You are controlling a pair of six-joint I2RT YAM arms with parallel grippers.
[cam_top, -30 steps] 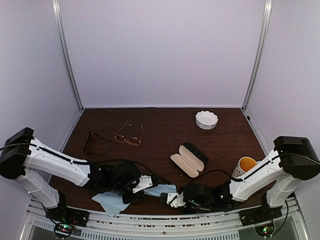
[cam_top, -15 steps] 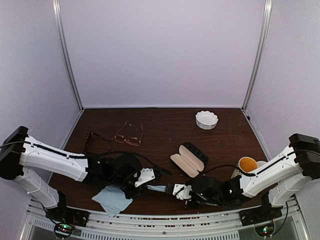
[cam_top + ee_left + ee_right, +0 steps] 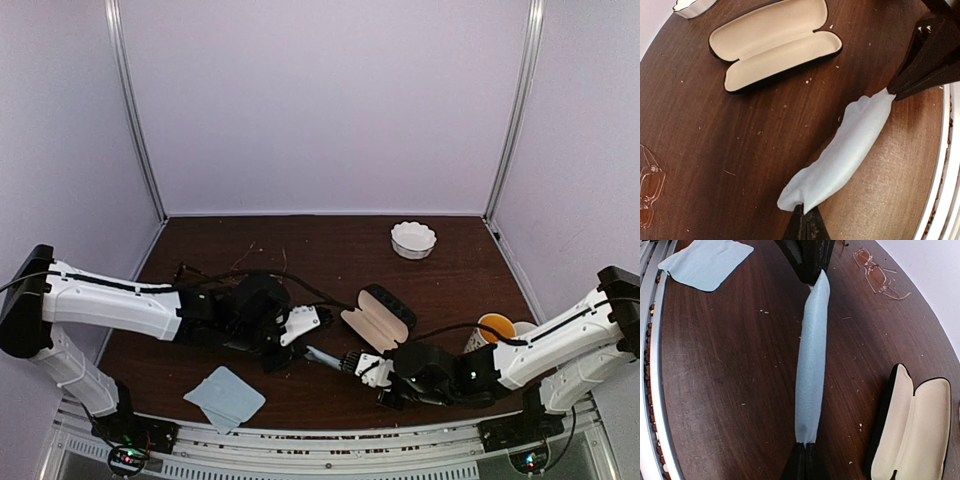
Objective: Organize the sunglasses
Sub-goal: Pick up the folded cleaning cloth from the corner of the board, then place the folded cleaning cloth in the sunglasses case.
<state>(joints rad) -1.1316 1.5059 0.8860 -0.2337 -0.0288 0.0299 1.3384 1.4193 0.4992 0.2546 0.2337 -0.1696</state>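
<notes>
Both grippers are shut on one light-blue cloth (image 3: 325,357), stretched taut between them above the table. My left gripper (image 3: 302,350) pinches one end (image 3: 802,210); my right gripper (image 3: 350,363) pinches the other (image 3: 805,445). The cloth shows as a narrow band in both wrist views (image 3: 845,150) (image 3: 812,350). The copper-framed sunglasses (image 3: 875,272) lie beyond the left gripper, also at the left wrist view's edge (image 3: 649,185); from above the left arm hides most of them. The dark-framed sunglasses (image 3: 183,272) peek out at the arm's far left.
An open black glasses case with cream lining (image 3: 378,318) lies just beyond the cloth (image 3: 775,45) (image 3: 912,425). A second blue cloth (image 3: 225,397) lies flat near the front left edge. A white bowl (image 3: 413,239) stands at the back right, a yellow cup (image 3: 492,330) at the right.
Both grippers have moved away from the front edge towards the table's middle, carrying the cloth off the other cloth. It is now pulled out straight between them.
</notes>
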